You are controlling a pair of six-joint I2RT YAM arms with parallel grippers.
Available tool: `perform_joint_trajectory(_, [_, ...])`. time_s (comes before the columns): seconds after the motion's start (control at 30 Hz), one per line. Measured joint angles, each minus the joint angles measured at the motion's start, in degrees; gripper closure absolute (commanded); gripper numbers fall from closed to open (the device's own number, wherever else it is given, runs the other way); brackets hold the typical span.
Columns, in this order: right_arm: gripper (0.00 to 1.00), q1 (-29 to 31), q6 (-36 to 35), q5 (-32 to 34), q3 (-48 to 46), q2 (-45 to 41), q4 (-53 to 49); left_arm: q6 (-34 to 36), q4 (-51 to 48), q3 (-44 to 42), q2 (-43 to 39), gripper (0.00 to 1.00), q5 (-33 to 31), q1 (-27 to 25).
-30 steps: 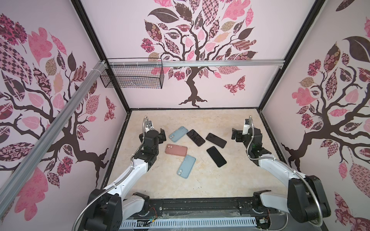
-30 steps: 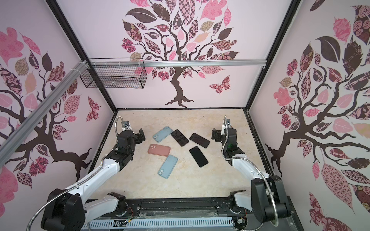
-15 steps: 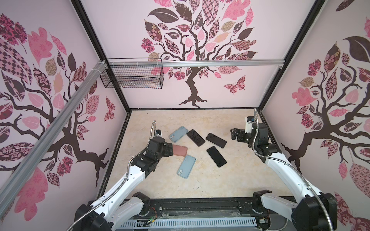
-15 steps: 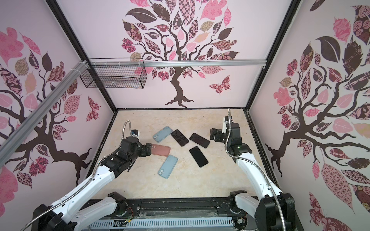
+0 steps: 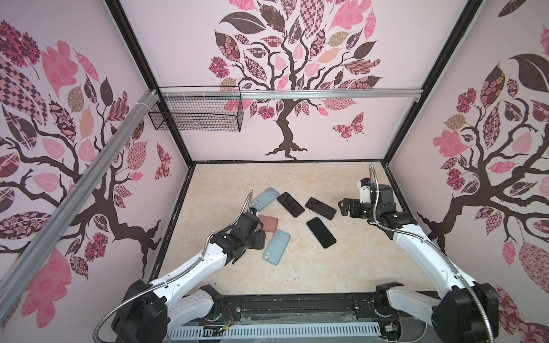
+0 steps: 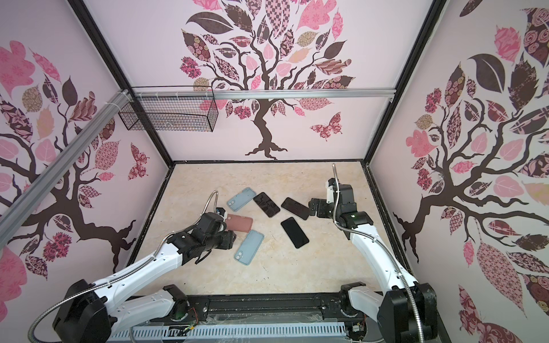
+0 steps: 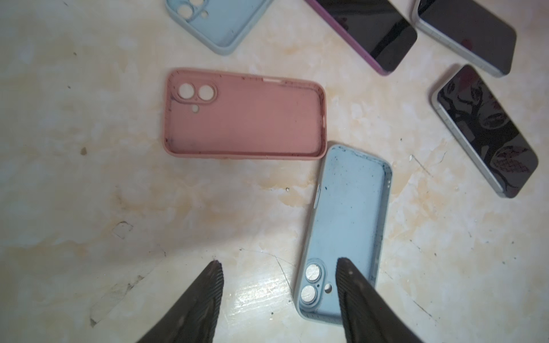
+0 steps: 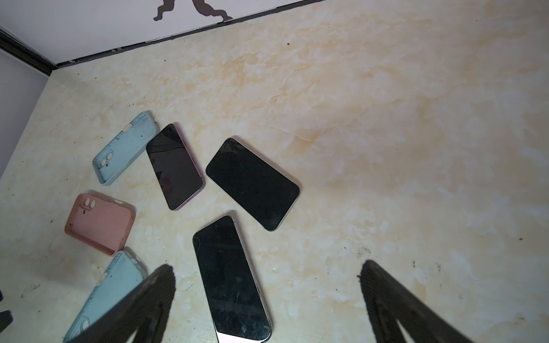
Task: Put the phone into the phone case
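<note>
Table [image 5: 237, 184]: a marbled beige surface was shown, with three cases and three phones laid flat in a loose cluster.
Pink case [image 7: 243, 114]: it was laid open side up and empty, at the left edge of the cluster in both top views.
Near blue case [image 7: 347, 225]: it was set open side up, corner to corner with the pink case, on the robot's side of it.
Far blue case [image 5: 265, 198]: it was laid just beyond the pink case, toward the back wall.
Purple-edged phone [image 5: 291, 205]: it was placed screen up, beyond the pink case and rightward, outside any case.
Far dark phone [image 5: 320, 208]: it was seen further right of the pink case, past the purple-edged phone.
Near dark phone [image 5: 321, 232]: it was laid right of the pink case, well apart.
Left gripper [image 7: 279, 267]: it was held on the robot's side of the pink case, jaws partly parted, nothing gripped; one finger was poised over the near blue case's camera end.
Right gripper [image 8: 267, 265]: it was held well right of the pink case, jaws spread wide, nothing gripped.
</note>
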Motion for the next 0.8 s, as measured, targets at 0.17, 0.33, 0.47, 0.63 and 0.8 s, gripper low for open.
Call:
perform_joint_trajectory(0.17, [0.00,0.2,0.0,-0.5,0.0,1.4,-0.3,0.1,1.9,-1.4,3.0,0.43,2.6,-0.8])
perform_joint_trajectory(0.33, [0.00,0.7,0.0,-0.8,0.0,2.3,-0.6,0.5,3.6,-1.4,6.8,0.47,3.7,-4.0])
perform_joint_trajectory(0.47, [0.00,1.2,0.0,-0.9,0.0,2.9,-1.3,1.2,5.0,-1.4,10.6,0.50,4.1,-6.1])
perform_joint_trajectory(0.63, [0.00,1.8,0.0,-0.9,0.0,3.3,-1.8,2.5,5.6,-1.4,14.6,0.56,4.0,-6.3])
perform_joint_trajectory(0.8, [0.00,2.3,0.0,-1.1,0.0,3.4,-1.8,3.5,6.4,0.1,17.3,0.62,3.3,-6.3])
